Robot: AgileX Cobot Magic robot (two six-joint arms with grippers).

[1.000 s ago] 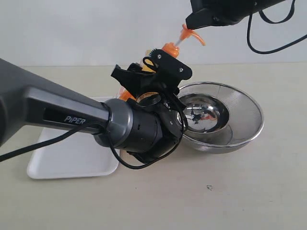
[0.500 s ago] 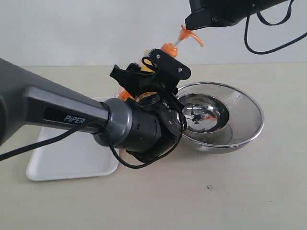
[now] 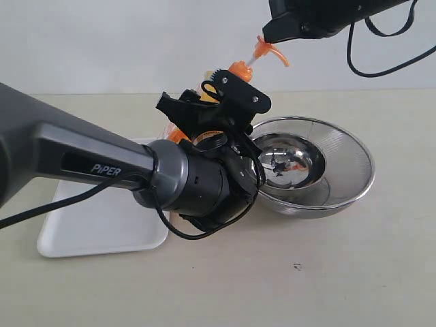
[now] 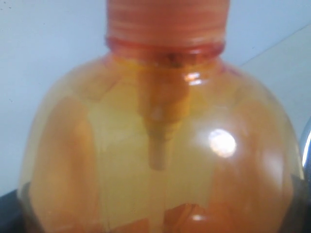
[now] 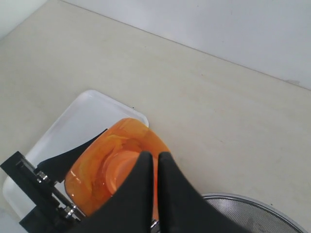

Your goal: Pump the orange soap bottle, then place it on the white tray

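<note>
A plain beige table (image 3: 354, 272) meets a pale wall (image 3: 102, 41). The left end effector (image 3: 204, 103) clasps the orange soap bottle (image 3: 240, 70) around its body, tilted between the white tray (image 3: 102, 231) and a steel bowl (image 3: 347, 163). The right end effector (image 3: 267, 35), fingers closed together, touches its pump.

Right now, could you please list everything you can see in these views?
orange soap bottle: one, translucent orange, between tray and bowl.
white tray: one, white, on the table, left in the exterior view.
steel bowl: one seen, shiny silver, on the table right of the bottle.
table: one, beige, under everything.
left gripper: one, black, closed around the bottle's body.
right gripper: one, black, jaws shut, tip at the pump head from above.
</note>
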